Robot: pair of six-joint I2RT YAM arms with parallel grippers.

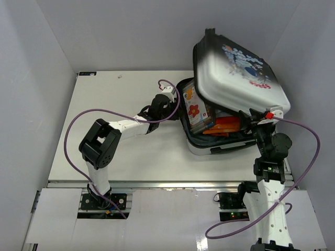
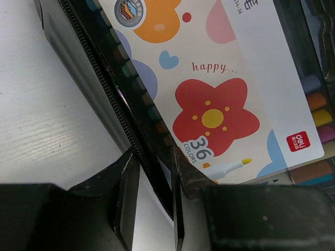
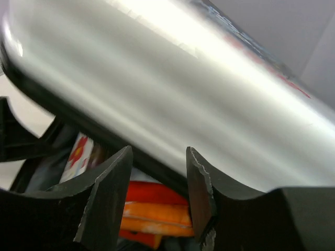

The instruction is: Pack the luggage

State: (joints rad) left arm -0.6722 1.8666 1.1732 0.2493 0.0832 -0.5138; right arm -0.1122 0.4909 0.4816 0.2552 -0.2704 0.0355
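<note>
Black-rimmed luggage point(image 1: 238, 78) half-open — left jaws apparently pinch its rim; marker box point(image 1: 194, 111) inside.

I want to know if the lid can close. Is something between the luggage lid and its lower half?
Yes. The flat marker case with the red flower leans inside the luggage, on the side by the left hand, under the raised lid, and seems to reach above the rim. The orange packs lie lower.

White-linked, black-jointed left arm point(image 1: 125, 126) and right arm point(image 1: 269, 204) each carry a looping purple cable point(image 1: 69, 128) and end in black jaws.
</note>
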